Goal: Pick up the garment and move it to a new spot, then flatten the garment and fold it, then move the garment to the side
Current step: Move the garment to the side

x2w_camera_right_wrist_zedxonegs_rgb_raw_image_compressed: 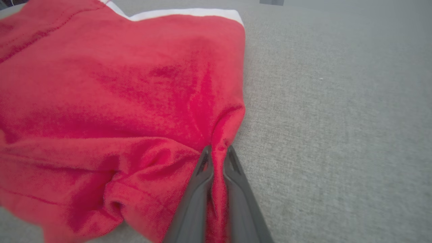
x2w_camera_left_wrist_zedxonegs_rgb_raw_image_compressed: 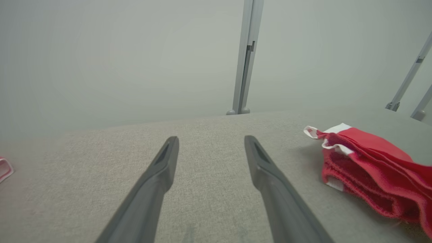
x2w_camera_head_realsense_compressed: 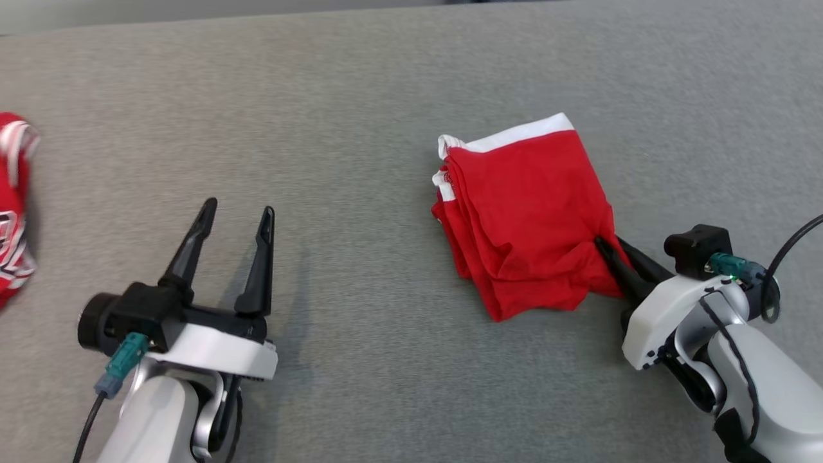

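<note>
Folded red cloth garment with white trim lies on the grey fabric tabletop.
Its near right corner is clamped between the right gripper's closed fingers; the left gripper, fingers spread, stands well apart to its left.

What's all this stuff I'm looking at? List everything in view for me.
folded garment: one, red with white trim, on the table right of centre
second garment: one, red and white, at the head view's left edge, partly cut off
table: one, grey fabric top, under everything
metal posts: three, pale grey, beyond the table's far edge
left tool: one, dark fingers on a white arm, open and holding nothing, lower left
right tool: one, dark fingers on a white arm, shut on the folded garment's near right corner, lower right
</note>
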Controlling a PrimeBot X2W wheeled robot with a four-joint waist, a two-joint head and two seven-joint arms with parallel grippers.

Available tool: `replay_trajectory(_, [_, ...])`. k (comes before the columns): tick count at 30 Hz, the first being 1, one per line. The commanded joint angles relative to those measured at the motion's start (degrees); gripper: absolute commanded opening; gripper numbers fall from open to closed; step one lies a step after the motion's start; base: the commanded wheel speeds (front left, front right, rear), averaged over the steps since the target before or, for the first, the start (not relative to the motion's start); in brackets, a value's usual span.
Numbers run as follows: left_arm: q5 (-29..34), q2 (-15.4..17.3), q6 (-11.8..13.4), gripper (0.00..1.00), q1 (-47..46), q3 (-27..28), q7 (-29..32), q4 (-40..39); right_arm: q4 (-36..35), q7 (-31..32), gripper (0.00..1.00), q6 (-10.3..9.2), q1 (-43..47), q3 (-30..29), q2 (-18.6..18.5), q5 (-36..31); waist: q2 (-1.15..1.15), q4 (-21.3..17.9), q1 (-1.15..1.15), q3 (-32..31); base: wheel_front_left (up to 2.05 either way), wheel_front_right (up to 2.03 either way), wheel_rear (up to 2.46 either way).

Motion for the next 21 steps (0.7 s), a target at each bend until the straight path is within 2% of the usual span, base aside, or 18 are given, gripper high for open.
replay_trajectory(1, [0.4, 0.9, 0.1, 1.00, -1.7, 0.2, 0.2, -0.6, 0.5, -0.2, 0.00, -0.46, -0.4, 0.3, -1.3, 0.8, 0.00, -3.4, 0.00, 2.4, 0.00, 0.00, 0.00])
replay_trajectory(11, [2.2, 3.9, -0.2, 1.00, -5.1, -0.5, 3.7, -5.5, 1.8, -3.2, 0.00, -0.46, -7.1, 3.8, -6.9, 2.8, 0.00, -11.9, 0.00, 8.8, 0.00, 0.00, 0.00])
replay_trajectory(21, [4.3, 6.5, -1.4, 1.00, -9.3, -2.6, 7.7, -10.7, 5.9, -5.7, 0.00, -0.38, -14.4, 1.9, -17.7, 3.3, 0.00, -15.7, 0.00, 15.6, 0.00, 0.00, 0.00])
